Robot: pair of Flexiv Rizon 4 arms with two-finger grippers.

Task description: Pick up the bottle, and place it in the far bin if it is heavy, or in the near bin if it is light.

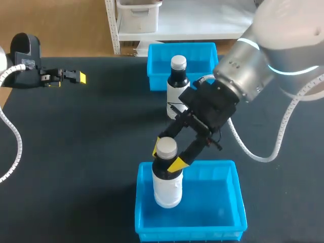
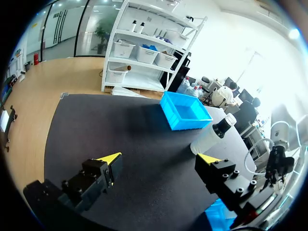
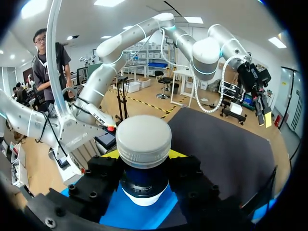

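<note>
Near bin [image 1: 212,205]: left part taken up by white bottle [image 1: 167,190], clamped in right claw [image 1: 166,157]; right part free. Dark bottle [image 1: 177,83] upright in front of far bin [image 1: 202,55]. Worktop [image 1: 91,152] left of centre free. Left claw [image 1: 76,77] at far-left edge, fingers apart.

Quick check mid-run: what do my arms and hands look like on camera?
The right arm has a silver-white rounded casing, a cyan light ring and a white ribbed cable. The right hand and left hand are black and blocky with yellow fingertips.
</note>
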